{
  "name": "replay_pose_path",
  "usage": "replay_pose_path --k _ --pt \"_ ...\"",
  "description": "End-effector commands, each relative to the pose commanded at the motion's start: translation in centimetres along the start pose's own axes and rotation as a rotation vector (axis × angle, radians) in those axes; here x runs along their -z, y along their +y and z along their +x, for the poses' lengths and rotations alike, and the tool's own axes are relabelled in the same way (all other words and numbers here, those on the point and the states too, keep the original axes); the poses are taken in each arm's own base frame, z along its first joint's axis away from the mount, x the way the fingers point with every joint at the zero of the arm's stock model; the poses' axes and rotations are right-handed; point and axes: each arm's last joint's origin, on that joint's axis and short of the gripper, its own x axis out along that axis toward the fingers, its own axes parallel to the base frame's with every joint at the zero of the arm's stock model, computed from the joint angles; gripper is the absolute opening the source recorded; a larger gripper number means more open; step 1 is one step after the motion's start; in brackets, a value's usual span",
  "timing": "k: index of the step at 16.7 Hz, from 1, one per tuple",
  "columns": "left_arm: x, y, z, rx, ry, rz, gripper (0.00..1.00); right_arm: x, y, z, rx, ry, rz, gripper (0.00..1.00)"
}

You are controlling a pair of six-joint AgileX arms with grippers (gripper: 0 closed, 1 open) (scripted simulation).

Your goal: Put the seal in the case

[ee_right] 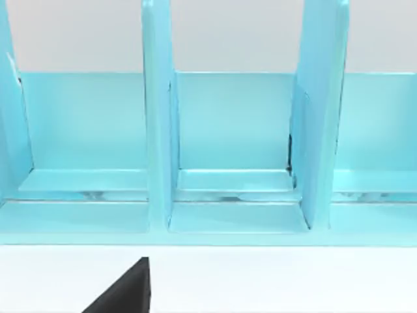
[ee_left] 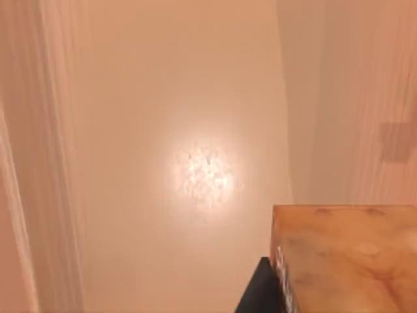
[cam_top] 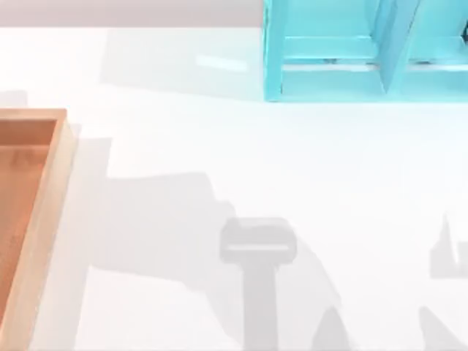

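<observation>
We see the seal (ee_left: 345,261) in the left wrist view as a glossy reddish-brown block with faint pale marks on its upper face. It sits square-edged over the floor of the case (ee_left: 195,130), close to one of the side walls. We cannot tell whether it touches that floor.

The case (cam_top: 42,219) is a shallow open wooden box with a light rim and a warmer brown bottom. In the top view it lies flat on the white surface at the left edge, partly cut off there. Its inner floor is smooth and carries one bright glint of light.
</observation>
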Motion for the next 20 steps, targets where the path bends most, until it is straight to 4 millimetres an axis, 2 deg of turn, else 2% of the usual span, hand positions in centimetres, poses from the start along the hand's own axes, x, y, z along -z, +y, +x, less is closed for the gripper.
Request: replay_pose_path --k 3,8,11,16,20 --pt "1.7 1.6 -0.1 -0.002 -0.011 0.0 0.0 0.0 0.0 0.0 0.0 0.0 0.0 1.0" --pt "1.6 1.6 0.0 -0.003 -0.006 0.003 0.0 0.0 0.0 0.0 0.0 0.0 0.0 1.0" --pt "1.6 1.8 1.8 -0.004 -0.011 -0.008 0.0 0.0 0.0 0.0 0.0 0.0 0.0 1.0" --pt "1.6 1.7 6.1 -0.001 -0.014 -0.001 0.0 0.0 0.0 0.0 0.0 0.0 0.0 1.0" --pt "1.7 1.7 6.4 -0.002 -0.011 0.0 0.0 0.0 0.0 0.0 0.0 0.0 0.0 1.0"
